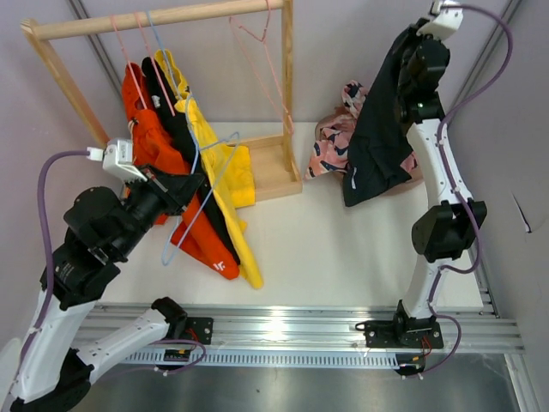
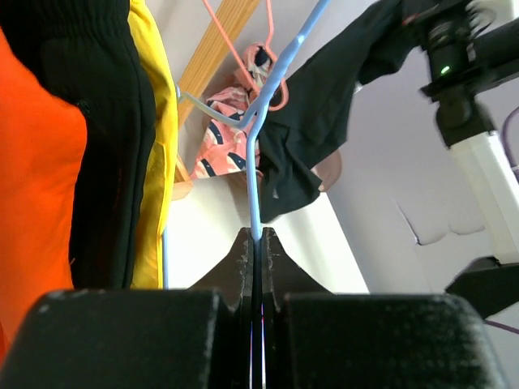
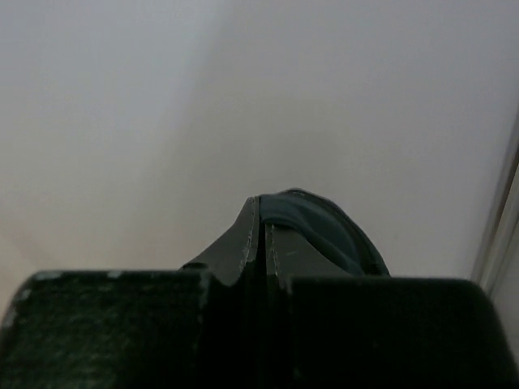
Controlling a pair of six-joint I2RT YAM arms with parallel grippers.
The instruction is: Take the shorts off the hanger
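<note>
Orange shorts (image 1: 146,137), black shorts (image 1: 171,120) and yellow shorts (image 1: 219,172) hang together at the left of the wooden rack (image 1: 163,19). My left gripper (image 1: 190,187) (image 2: 258,235) is shut on the thin wire of a blue hanger (image 1: 196,150) (image 2: 276,81) beside them. A second pair of black shorts (image 1: 377,137) (image 2: 316,121) hangs from my right gripper (image 3: 263,212), which is raised high at the right and shut on a fold of the dark fabric (image 3: 324,231). In the top view the cloth hides its fingers. Pink floral shorts (image 1: 330,142) (image 2: 219,146) lie in a basket on the table.
An empty pink hanger (image 1: 257,39) hangs from the rail's right end. The rack's wooden base (image 1: 270,167) sits mid-table. Walls close in behind and at the right. White tabletop (image 1: 343,249) lies in front of the rack.
</note>
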